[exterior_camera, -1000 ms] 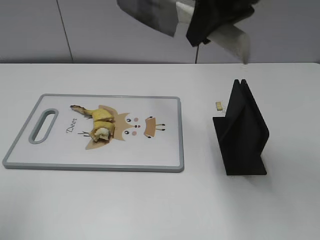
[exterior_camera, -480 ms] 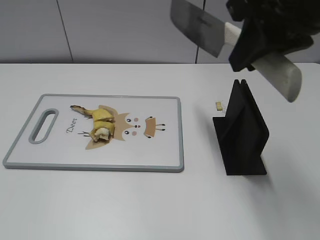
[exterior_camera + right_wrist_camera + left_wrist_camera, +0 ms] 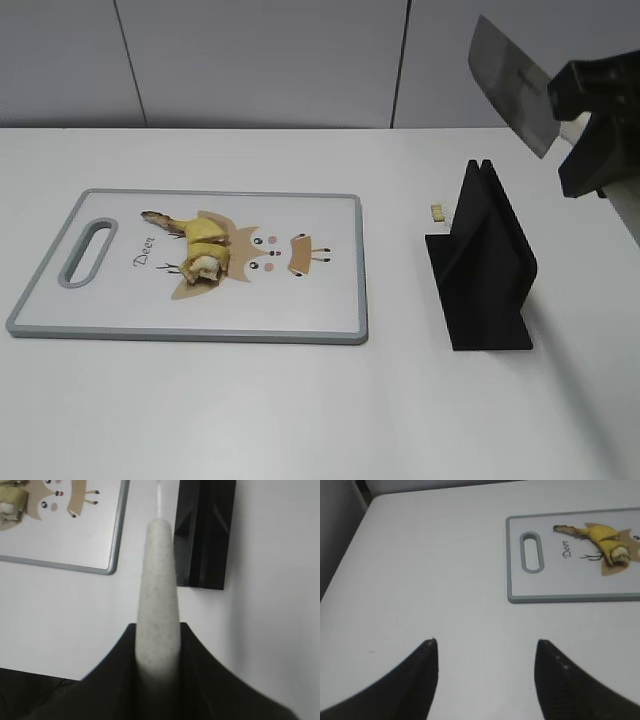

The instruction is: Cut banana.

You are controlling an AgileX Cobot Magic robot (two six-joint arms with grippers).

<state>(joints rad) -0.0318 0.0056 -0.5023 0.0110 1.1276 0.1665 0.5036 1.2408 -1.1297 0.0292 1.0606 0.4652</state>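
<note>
Exterior view: banana (image 3: 198, 248) lies on the cutting board (image 3: 330, 300), over the printed deer cartoon (image 3: 250, 255), stem pointing toward the board's handle slot (image 3: 88, 252). At the upper right edge the right gripper (image 3: 590, 130) carries a knife (image 3: 512, 84) in the air, blade tilted above and behind the black knife stand (image 3: 485, 262). A tiny pale crumb (image 3: 437, 211) sits on the white table (image 3: 300, 410) just left of the stand.

Left wrist view: left gripper (image 3: 485, 680) hangs over bare table with its fingers (image 3: 417, 680) spread apart and empty; banana and board are at the upper right.

Right wrist view: right gripper's fingers (image 3: 210, 680) are clamped on the knife's pale speckled handle (image 3: 157, 600), which points toward the stand
</note>
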